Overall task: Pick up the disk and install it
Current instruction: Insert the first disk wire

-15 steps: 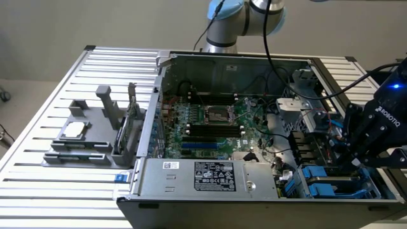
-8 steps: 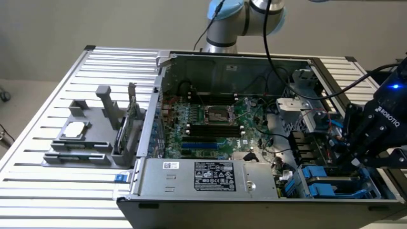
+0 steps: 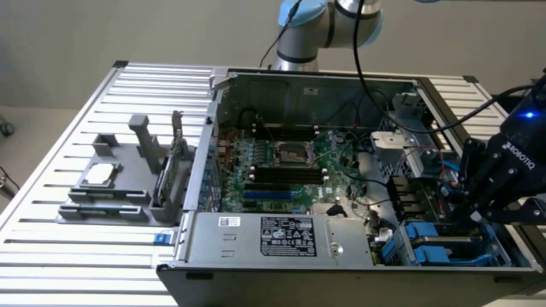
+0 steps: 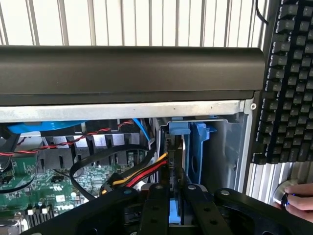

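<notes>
**Desk and case.** One slatted metal desk point(image 3: 60, 262) carries one open computer case point(image 3: 307, 80). All positions below are given relative to this case.

**Arm and jaws.** One robot arm point(image 3: 328, 25) rises behind the case. Its gripper point(image 3: 472, 219) reaches into the drive bay at the case's corner on the exterior view's right, near the front edge. In the wrist view the gripper point(image 4: 176, 190) has its jaws drawn nearly together. One finger presses each side of a thin blue-edged slab, so the jaws have hold of the disk.

**Disk.** One disk point(image 4: 177, 133) stands on edge inside the drive bay, within the case wall. Its blue carrier tab points towards the case's dark outer rim. It is gripped, not lying free.

**Other items inside the case.**
- One further blue carrier point(image 4: 201, 147) stands upright just beside the disk.
- One motherboard point(image 3: 282, 166) lies across the middle of the case floor.
- One labelled silver power-supply box point(image 3: 286, 236) sits along the front edge.
- One bundle of red, yellow and black cables point(image 4: 146, 171) ends near the disk.

**Items outside the case.**
- One grey holder point(image 3: 115, 192) sits on the desk to the exterior view's left of the case. It carries one small square chip point(image 3: 101, 173).
- One black keyboard point(image 4: 288, 73) lies beyond the case wall nearest the drive bay.
- One person's hand point(image 4: 299, 198) rests on the desk next to the keyboard.
</notes>
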`<state>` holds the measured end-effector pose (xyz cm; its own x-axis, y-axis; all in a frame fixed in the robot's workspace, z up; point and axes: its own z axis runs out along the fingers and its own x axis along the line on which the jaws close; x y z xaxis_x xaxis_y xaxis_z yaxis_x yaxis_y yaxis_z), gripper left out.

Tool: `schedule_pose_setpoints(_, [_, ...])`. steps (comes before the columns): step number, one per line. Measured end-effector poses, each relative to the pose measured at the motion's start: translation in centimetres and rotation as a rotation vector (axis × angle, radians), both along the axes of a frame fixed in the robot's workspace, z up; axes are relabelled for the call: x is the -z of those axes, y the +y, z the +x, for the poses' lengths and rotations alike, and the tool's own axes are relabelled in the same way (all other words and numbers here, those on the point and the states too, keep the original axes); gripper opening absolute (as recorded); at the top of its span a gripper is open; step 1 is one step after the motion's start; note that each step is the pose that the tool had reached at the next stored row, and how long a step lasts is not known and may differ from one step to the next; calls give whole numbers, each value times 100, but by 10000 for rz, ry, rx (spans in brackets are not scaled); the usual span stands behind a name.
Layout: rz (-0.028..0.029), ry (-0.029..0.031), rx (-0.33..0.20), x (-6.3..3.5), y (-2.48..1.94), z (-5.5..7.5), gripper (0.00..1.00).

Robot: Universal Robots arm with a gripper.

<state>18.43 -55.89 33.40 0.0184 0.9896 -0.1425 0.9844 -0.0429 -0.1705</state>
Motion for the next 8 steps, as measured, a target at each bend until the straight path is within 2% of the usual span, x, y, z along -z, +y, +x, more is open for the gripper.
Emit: schedule_pose_setpoints(8, [3,0,34,2,4,12,16])
